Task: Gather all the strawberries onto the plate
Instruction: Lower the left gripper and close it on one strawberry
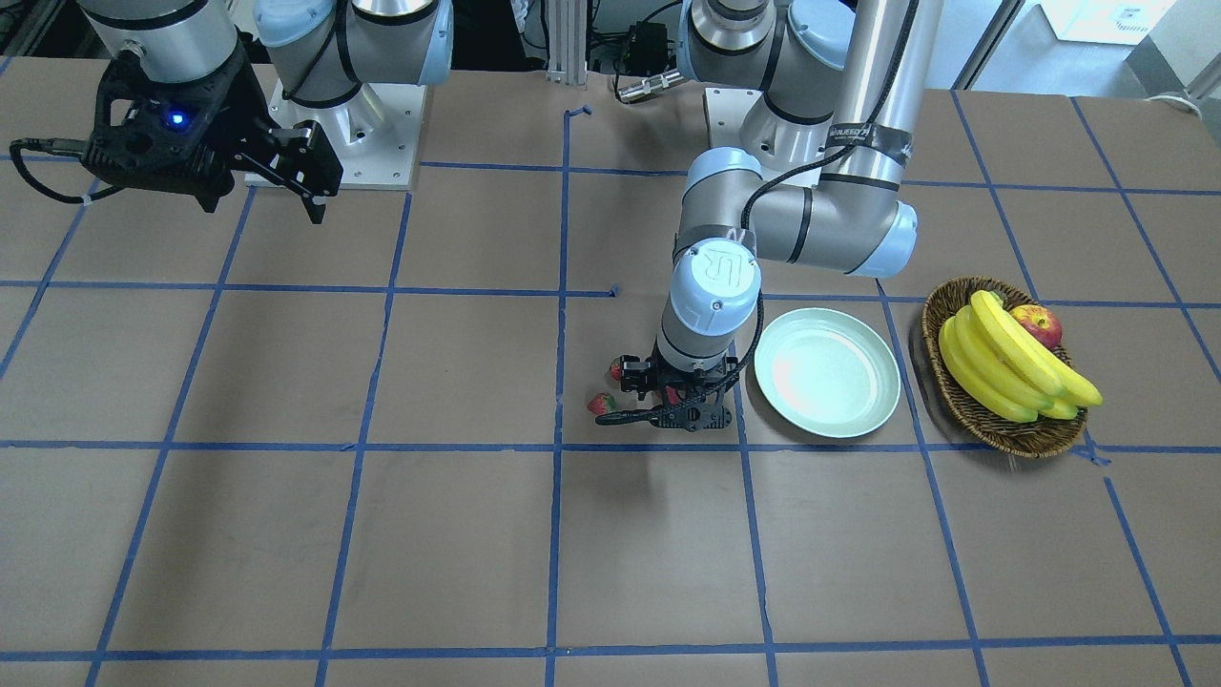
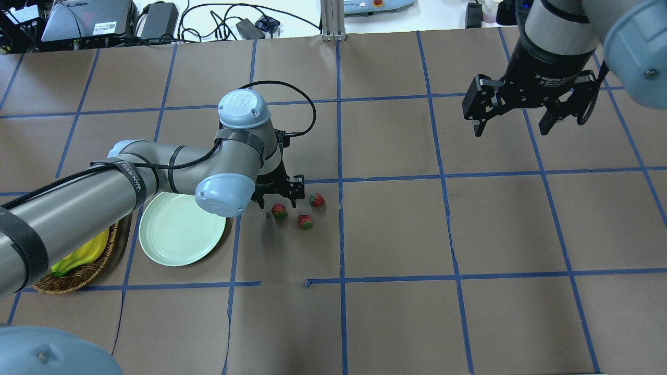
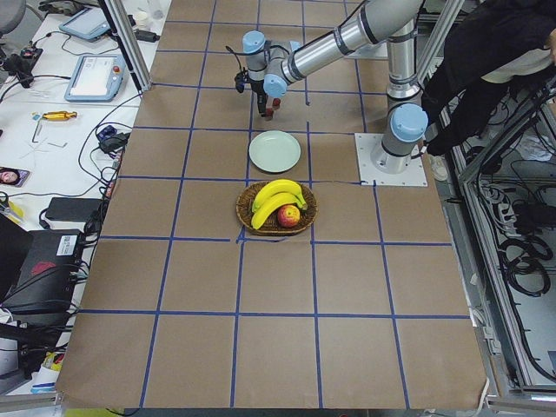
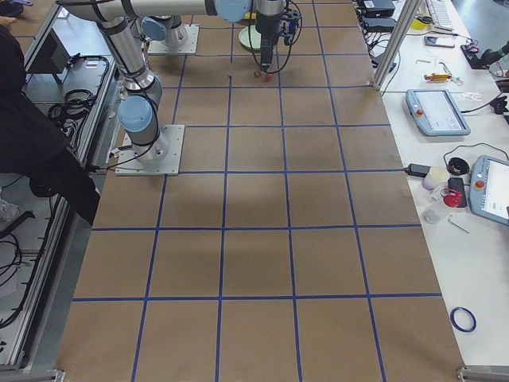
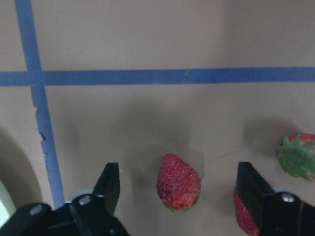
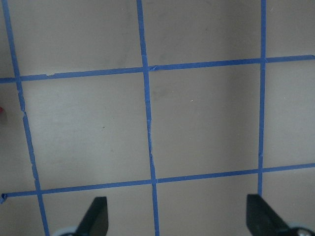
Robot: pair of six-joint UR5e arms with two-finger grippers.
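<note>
Strawberries (image 2: 305,222), where are they lying? the operator is asking.

"All three are lying on the brown paper in a close cluster, and none is sitting in the plate yet. I am holding my left claw (image 5: 179,172) spread wide and low over the table. The nearest strawberry (image 5: 178,182) is sitting between the fingers, touching neither."

"What is worrying you?"

"A second berry (image 5: 243,219) is hiding partly behind one finger (image 5: 253,184). I am judging that this finger, dropping or closing, could be pressing on it or sending it rolling. The rounded one in the middle could be slipping out if I am pinching off-centre. Just beyond, the plate (image 2: 172,245) is holding no berry, lying between the cluster and the basket (image 2: 68,278) of bananas (image 2: 83,254)."

"And your arms?"

"My left arm is reaching out with the elbow bent and the wrist pointing straight down. Farthest off, my right claw (image 2: 510,129) is hanging high with its fingers parted, well apart from everything."
</note>
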